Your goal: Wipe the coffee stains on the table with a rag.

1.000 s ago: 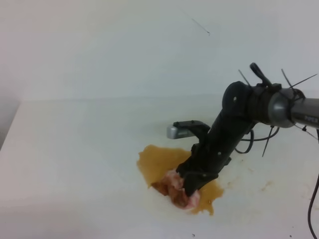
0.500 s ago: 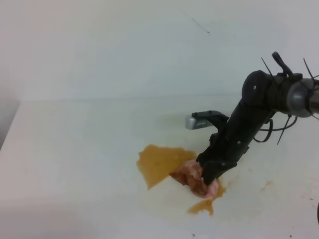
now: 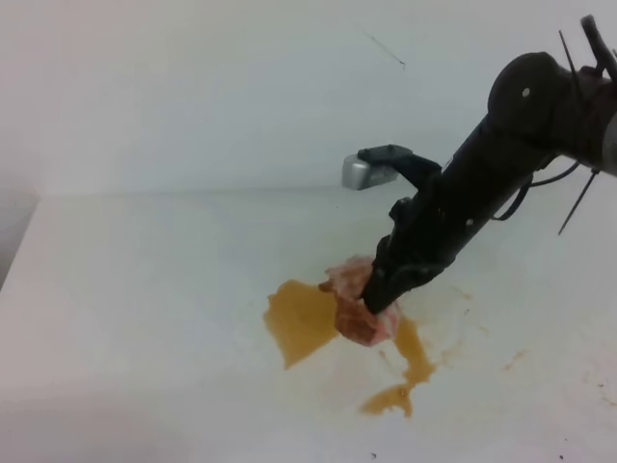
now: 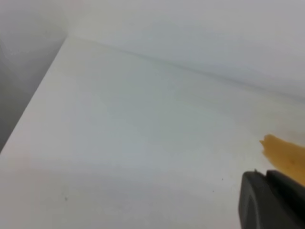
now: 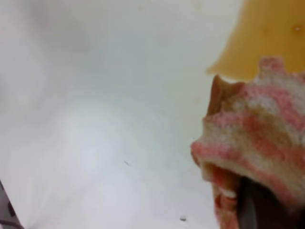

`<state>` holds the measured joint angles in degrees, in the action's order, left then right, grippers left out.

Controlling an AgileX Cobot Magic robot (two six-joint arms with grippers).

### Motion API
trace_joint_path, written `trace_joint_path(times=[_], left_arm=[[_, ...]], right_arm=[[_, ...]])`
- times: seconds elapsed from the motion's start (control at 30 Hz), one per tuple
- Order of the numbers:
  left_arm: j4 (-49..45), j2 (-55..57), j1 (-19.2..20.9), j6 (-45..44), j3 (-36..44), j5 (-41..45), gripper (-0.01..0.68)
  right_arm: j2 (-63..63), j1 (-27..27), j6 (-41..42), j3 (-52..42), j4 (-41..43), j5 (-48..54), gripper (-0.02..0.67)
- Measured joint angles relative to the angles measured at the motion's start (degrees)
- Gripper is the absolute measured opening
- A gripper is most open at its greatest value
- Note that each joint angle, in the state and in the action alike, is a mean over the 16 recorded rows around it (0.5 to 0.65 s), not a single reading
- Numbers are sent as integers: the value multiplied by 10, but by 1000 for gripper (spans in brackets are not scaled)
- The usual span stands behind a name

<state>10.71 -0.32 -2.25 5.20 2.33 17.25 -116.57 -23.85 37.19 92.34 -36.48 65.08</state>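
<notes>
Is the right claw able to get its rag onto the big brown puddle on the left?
Probably yes. The right claw grips the rag right at the edge of the coffee stains, and the big puddle is just to its left.

My high camera looks down from the front across the desk (image 3: 145,289) toward the back wall, taking in the right arm and the coffee stains (image 3: 304,323). My left wrist camera sits low, looking far across bare desk; the stains' edge (image 4: 286,155) shows just beyond its jaws. My right wrist camera hangs very close, the rag (image 5: 257,143) filling the frame before its jaws, stains (image 5: 267,38) beyond.
</notes>
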Motion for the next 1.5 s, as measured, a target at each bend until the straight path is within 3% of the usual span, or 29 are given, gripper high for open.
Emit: trace_joint_path(times=[0.37,0.63,0.97,1.23,1.5], left_arm=[[0,0,0,0,0,0,0],[0,0,0,0,0,0,0],[0,0,0,0,0,0,0],[0,0,0,0,0,0,0],[0,0,0,0,0,0,0]], right_arm=[[39,-35,34,-153,4,-111,-1],[13,-33,47,-202,35,-161,-2],[-17,26,44,-204,61,-186,-3],[-19,86,43,-203,32,-199,-3],[-26,103,40,-175,-2,-197,-2]])
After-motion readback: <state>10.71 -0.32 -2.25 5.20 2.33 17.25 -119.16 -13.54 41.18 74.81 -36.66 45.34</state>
